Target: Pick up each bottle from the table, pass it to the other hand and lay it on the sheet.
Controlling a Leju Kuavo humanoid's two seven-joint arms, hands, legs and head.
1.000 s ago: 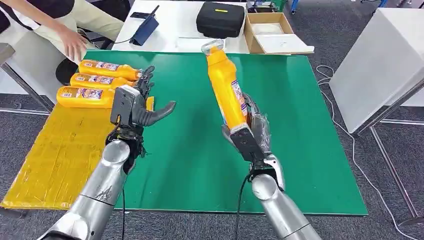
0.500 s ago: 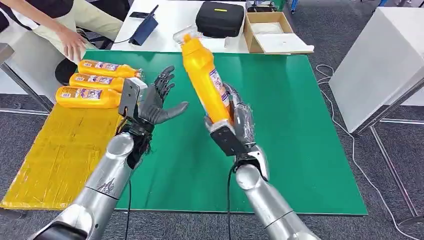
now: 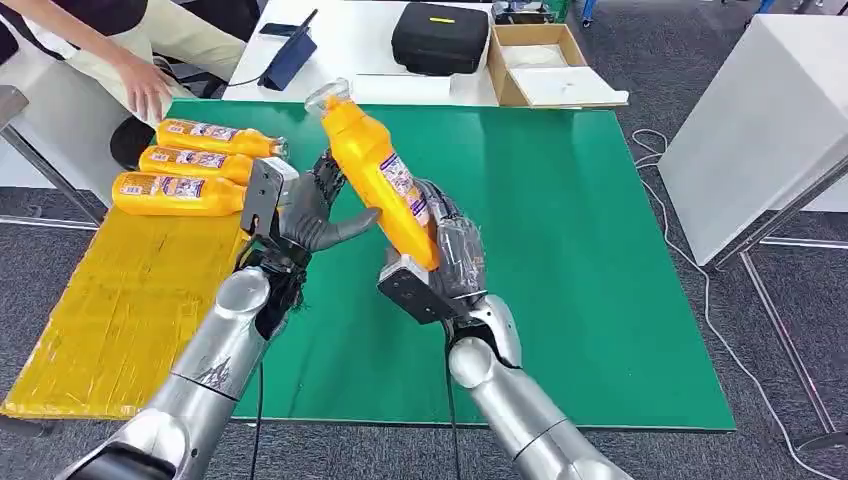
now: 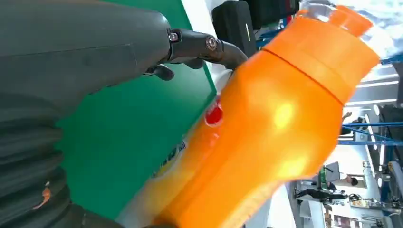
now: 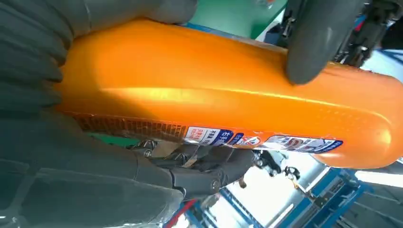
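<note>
My right robot hand (image 3: 445, 262) clamps the orange bottle (image 3: 381, 180); left robot hand (image 3: 305, 212) spread, thumb touching; close left fully before right lets go.

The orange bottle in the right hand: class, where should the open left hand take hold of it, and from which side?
Probably the upper body, just below the neck. The right hand wraps the bottle's lower half, leaving that part bare. The bottle leans toward the left hand, whose fingers are spread beside it, so closing in from the robot's left seems best.
</note>
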